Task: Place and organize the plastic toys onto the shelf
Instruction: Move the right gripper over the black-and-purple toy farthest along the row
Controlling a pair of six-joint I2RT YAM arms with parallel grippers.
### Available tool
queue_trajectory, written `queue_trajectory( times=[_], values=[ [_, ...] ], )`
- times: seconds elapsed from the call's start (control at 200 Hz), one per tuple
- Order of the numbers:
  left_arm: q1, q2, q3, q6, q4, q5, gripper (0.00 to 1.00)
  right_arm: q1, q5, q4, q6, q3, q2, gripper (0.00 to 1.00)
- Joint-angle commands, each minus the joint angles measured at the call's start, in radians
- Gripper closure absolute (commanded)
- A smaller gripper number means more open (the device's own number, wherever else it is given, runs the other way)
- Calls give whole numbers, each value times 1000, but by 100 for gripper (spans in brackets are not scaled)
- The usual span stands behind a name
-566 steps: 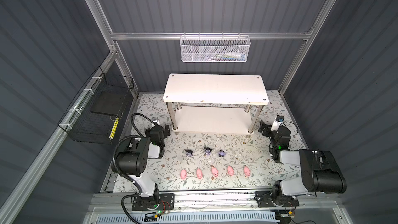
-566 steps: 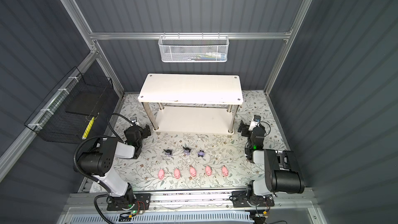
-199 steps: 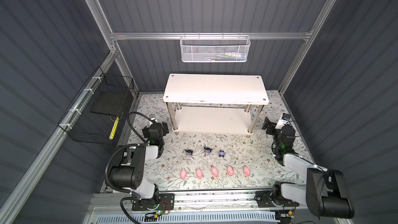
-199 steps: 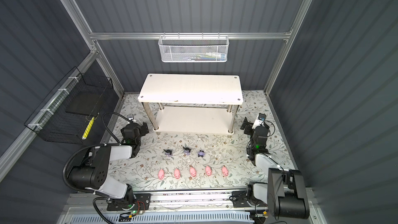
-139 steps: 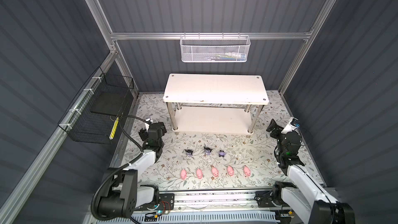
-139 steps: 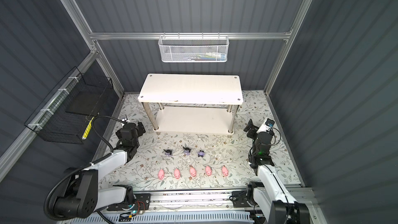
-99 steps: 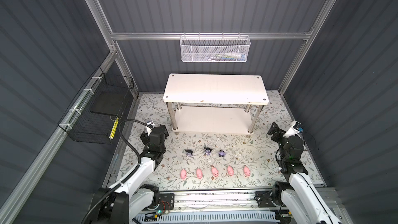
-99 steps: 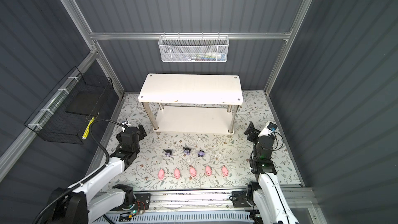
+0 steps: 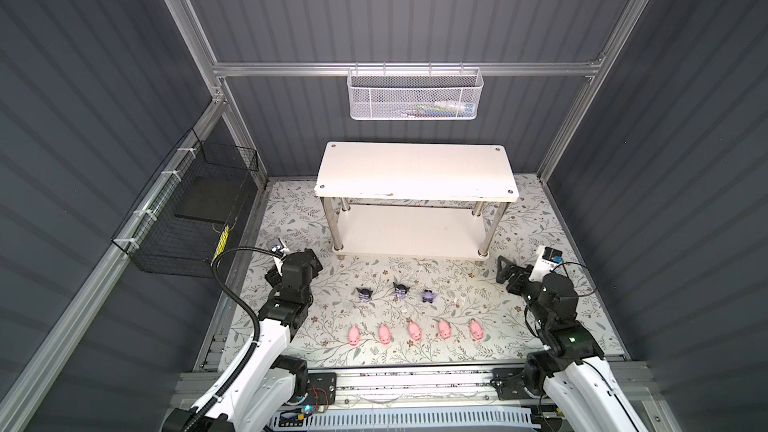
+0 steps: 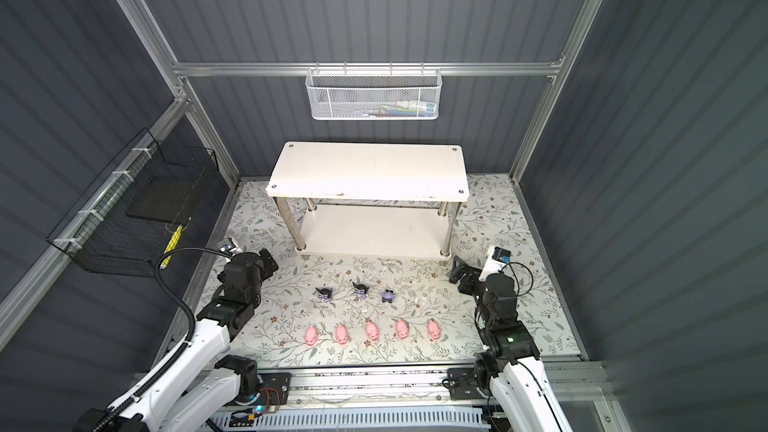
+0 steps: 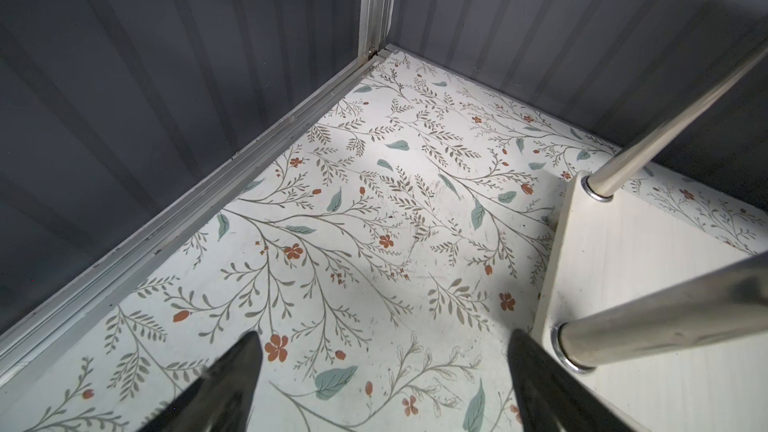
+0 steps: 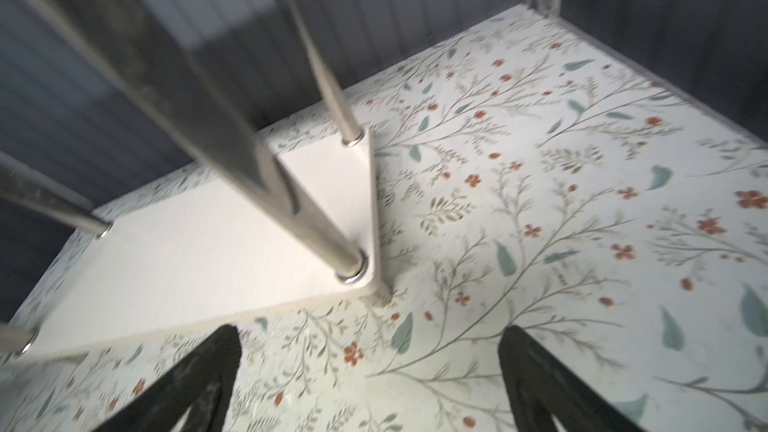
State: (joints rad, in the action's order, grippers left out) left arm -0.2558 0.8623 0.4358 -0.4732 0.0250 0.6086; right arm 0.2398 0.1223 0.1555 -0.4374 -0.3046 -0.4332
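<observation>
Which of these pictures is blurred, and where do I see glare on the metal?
Right wrist view: blurred throughout, the floral mat smeared. Left wrist view: sharp, with glare on a metal leg of the shelf. Both top views: sharp and evenly lit; the plastic toys are small yet crisp.

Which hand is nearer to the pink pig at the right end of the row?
Right. The right hand is just behind and right of the pink pig; the left hand is far off, past the row's opposite end.
</observation>
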Motion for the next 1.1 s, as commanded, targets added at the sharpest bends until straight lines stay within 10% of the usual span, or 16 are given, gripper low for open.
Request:
queue_trajectory(
  times=[0.0,0.52,1.096],
  values=[
    [0,18,6,-21,9,-18,8,134,129,114,-5,-51,-12,2],
    [0,41,15,-18,-22,0,6,601,192,17,-190,-88,-352,2],
    [1,56,-3,-17,-40,13,5,667,-82,-40,-103,-298,-813,4]
  ],
)
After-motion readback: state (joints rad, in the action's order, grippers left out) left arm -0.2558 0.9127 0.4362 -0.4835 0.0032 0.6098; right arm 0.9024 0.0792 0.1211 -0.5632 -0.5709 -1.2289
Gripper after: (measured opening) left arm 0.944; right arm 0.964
